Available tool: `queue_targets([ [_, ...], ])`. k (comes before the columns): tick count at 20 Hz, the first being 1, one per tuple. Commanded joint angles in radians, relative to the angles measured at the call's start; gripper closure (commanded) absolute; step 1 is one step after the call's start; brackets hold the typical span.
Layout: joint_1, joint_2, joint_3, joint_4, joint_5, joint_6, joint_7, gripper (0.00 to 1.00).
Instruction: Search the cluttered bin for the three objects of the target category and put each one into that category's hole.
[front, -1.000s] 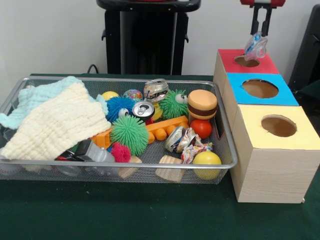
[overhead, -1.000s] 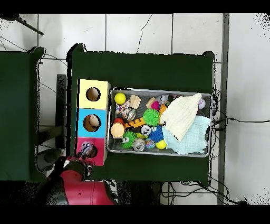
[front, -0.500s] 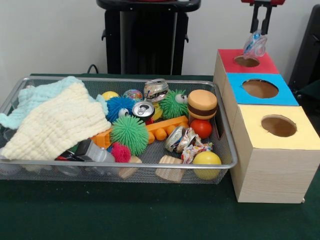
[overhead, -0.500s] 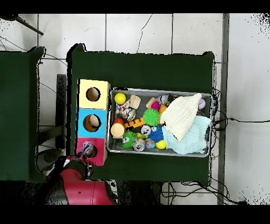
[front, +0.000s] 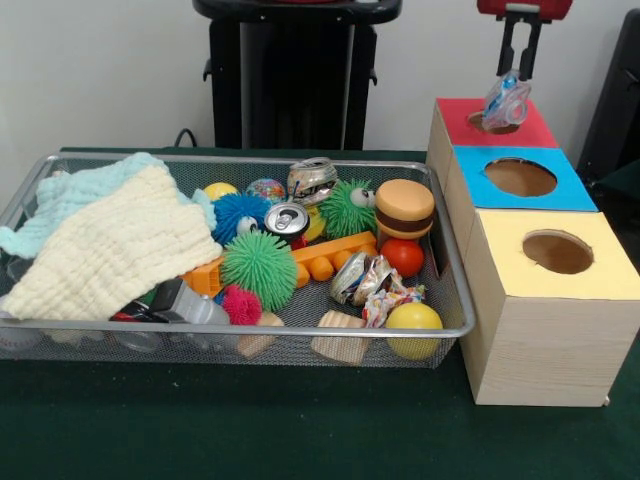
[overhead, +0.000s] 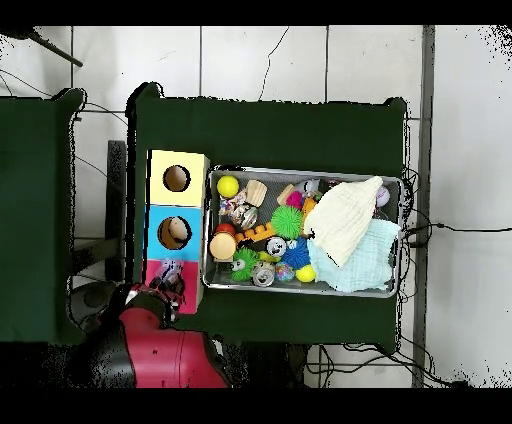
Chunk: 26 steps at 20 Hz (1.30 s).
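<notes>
My gripper hangs at the top right, shut on a crumpled clear and blue plastic piece right above the round hole of the red-topped box. In the overhead view the gripper and the plastic piece sit over the red-topped box. The wire mesh bin lies to the left, full of spiky balls, crushed cans, a toy burger, a yellow ball and wooden blocks. Two cloths cover its left end. The bin also shows in the overhead view.
A blue-topped box and a yellow-topped box, each with a round hole, stand in a row in front of the red one, right of the bin. The black pedestal stands behind the bin. Green cloth covers the table.
My gripper has sunk a little with the plastic piece, which now hangs lower and closer to the red box's hole. Nothing in the bin has moved.
</notes>
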Motion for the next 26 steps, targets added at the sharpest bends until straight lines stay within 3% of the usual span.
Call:
queue_targets([
  [1,-0.021,0.075,0.006,-0.099,0.048,0.018,0.19,1.0],
  [7,-0.001,0.11,-0.008,-0.143,0.057,0.02,0.202,1.0],
  [13,0.016,0.106,-0.038,-0.19,0.062,0.088,0.206,1.0],
  [26,0.078,0.16,-0.076,-0.235,0.102,0.09,0.226,1.0],
])
